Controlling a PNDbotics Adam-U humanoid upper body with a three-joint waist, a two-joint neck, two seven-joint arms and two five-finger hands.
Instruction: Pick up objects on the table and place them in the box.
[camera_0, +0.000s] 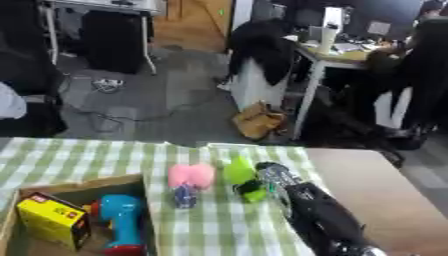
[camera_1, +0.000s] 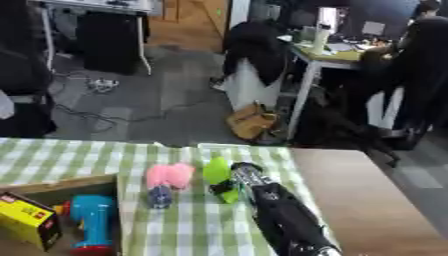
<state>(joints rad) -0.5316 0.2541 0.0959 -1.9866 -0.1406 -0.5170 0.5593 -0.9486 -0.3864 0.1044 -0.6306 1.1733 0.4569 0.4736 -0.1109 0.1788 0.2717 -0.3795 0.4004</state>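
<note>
A bright green object (camera_0: 238, 170) sits on the green checked cloth (camera_0: 105, 160) near the table's middle. My right hand (camera_0: 273, 176) reaches it from the lower right, and a dark finger (camera_0: 248, 186) curls across its lower part. Just to the left lie a pink fluffy object (camera_0: 191, 175) and a small blue object (camera_0: 184, 196), touching each other. The cardboard box (camera_0: 87, 184) stands at the lower left. It holds a yellow package (camera_0: 51, 220) and a blue toy drill with a red base (camera_0: 121, 216). My left hand shows in neither view.
Bare brown tabletop (camera_0: 385, 195) lies right of the cloth. Beyond the table's far edge are an open floor with cables, a desk with a dark coat draped over a pale object beside it, and a brown bag on the floor.
</note>
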